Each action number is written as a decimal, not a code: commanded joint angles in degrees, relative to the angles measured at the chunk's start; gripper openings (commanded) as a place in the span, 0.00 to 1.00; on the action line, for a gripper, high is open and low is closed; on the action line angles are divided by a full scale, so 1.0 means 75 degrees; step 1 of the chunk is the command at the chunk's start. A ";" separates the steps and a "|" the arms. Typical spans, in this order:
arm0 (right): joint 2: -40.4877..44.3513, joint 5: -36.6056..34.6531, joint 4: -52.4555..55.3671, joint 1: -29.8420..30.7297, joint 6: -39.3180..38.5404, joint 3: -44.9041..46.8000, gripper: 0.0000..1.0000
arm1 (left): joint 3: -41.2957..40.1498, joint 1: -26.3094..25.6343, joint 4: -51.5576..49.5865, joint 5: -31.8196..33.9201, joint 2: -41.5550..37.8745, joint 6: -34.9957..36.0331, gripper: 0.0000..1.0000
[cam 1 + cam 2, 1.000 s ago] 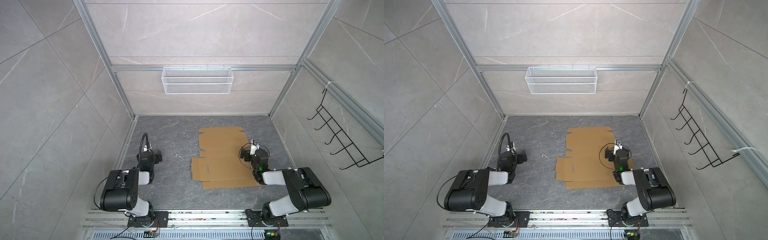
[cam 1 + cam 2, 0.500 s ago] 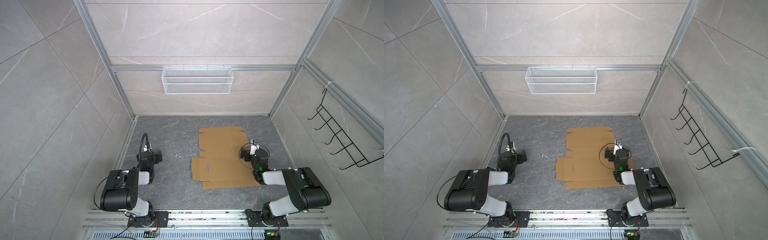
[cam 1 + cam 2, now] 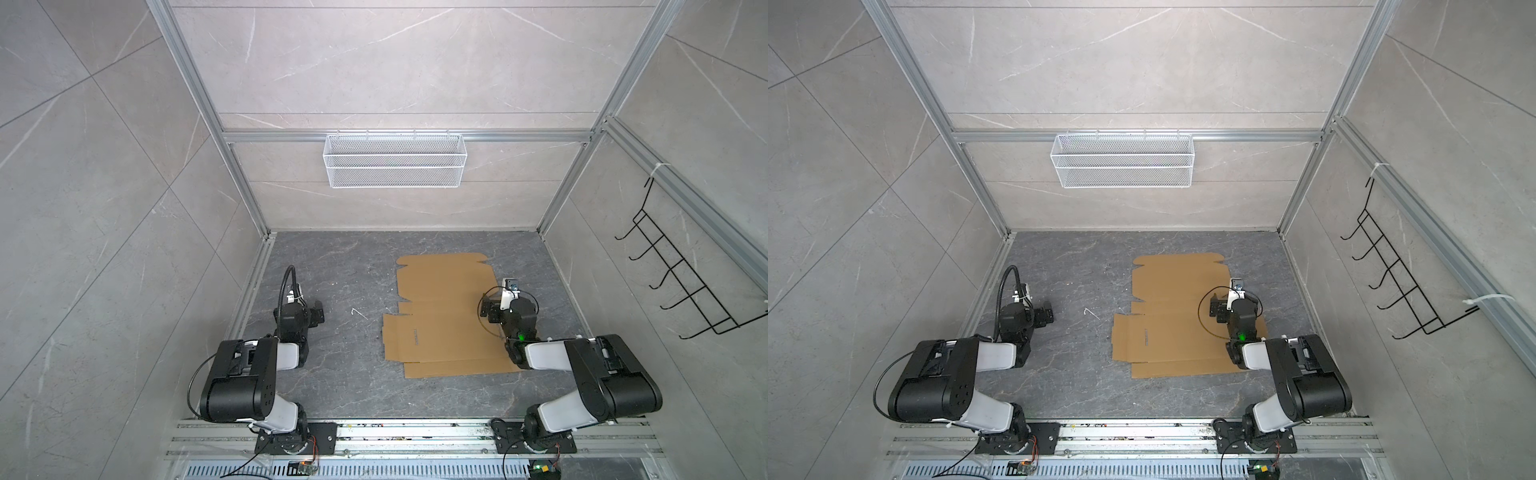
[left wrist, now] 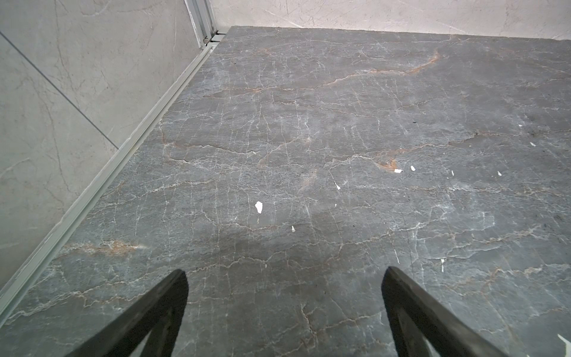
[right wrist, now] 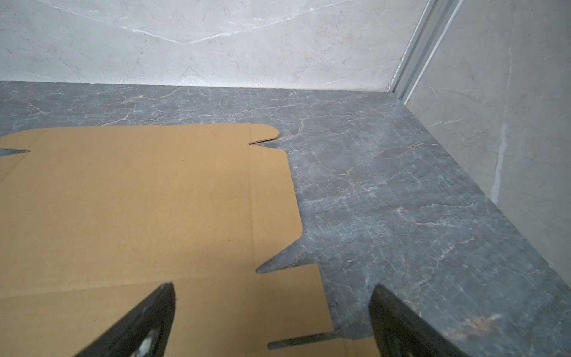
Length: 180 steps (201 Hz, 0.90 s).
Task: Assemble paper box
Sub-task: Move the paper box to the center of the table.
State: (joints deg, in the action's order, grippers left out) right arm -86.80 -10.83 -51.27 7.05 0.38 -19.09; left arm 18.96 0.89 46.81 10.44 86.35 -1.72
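Note:
The paper box (image 3: pixel 440 320) (image 3: pixel 1167 320) is a flat brown die-cut cardboard sheet with flaps and slits, lying on the dark marble floor right of centre. My right gripper (image 3: pixel 489 309) (image 3: pixel 1217 308) stands open low over the sheet's right edge. In the right wrist view (image 5: pixel 272 289) one finger is over the cardboard (image 5: pixel 139 216) and the other over bare floor, with nothing between them. My left gripper (image 3: pixel 316 312) (image 3: pixel 1045 316) is open at the left, well apart from the sheet. In the left wrist view (image 4: pixel 284 275) only floor lies between its fingers.
A white wire basket (image 3: pixel 395 162) hangs on the back wall. A black hook rack (image 3: pixel 681 286) is on the right wall. A small white scrap (image 3: pixel 358 312) lies on the floor between left gripper and sheet. Walls close in on three sides; a metal rail (image 3: pixel 415 434) runs along the front.

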 commanded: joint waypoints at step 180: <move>0.2041 -0.0340 1.0843 0.0735 0.3902 -0.4845 0.96 | 0.3046 -0.0757 -0.7808 0.2634 -0.3902 -0.4220 1.00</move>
State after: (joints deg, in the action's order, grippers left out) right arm -65.36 -22.90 5.96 13.61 20.58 -50.19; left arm 36.07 -4.91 8.99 23.31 58.48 -15.33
